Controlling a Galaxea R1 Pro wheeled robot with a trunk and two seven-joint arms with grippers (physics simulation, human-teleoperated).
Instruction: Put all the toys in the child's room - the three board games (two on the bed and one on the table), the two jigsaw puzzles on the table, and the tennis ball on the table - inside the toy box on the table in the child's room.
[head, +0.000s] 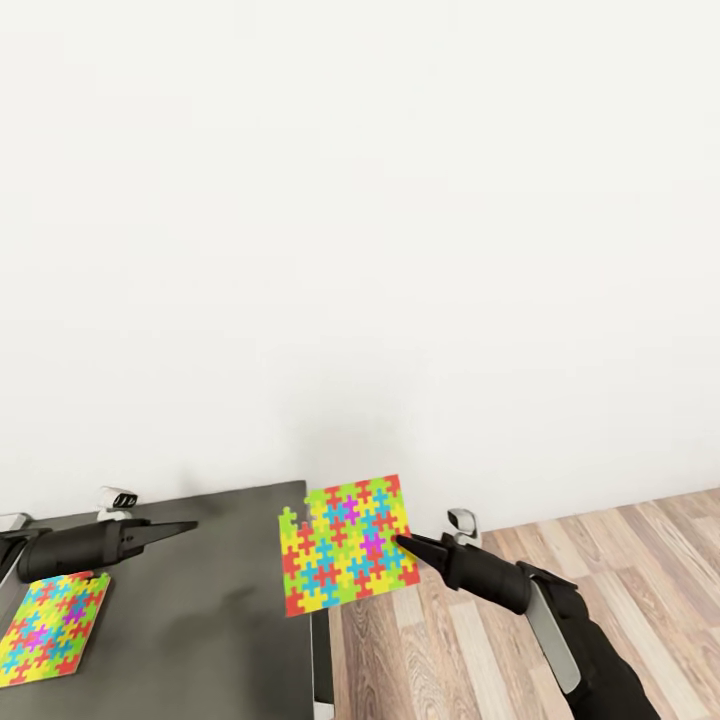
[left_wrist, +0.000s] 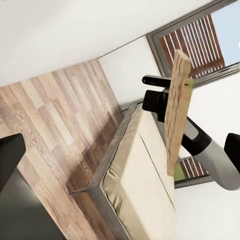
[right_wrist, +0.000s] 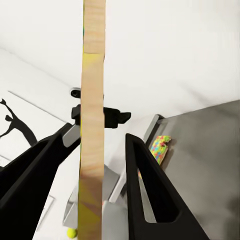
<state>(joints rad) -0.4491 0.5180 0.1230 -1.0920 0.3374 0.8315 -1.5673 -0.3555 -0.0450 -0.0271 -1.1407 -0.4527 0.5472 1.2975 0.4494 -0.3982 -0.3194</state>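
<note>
Flat jigsaw puzzle (head: 347, 545) held by right pincer (head: 412, 545).

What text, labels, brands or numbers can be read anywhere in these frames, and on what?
None can be read.
The held jigsaw puzzle in the right gripper: coloured interlocking shapes, no lettering.
The second jigsaw puzzle lying on the table: the same pattern, no lettering.
The wall picture: a dark silhouette figure, no words.

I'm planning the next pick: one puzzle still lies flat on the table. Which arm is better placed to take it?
Left. The left claw hovers over the table, just above the flat jigsaw puzzle, and holds nothing. The right claw is off the table's edge, already gripping the other jigsaw puzzle in the air.
</note>
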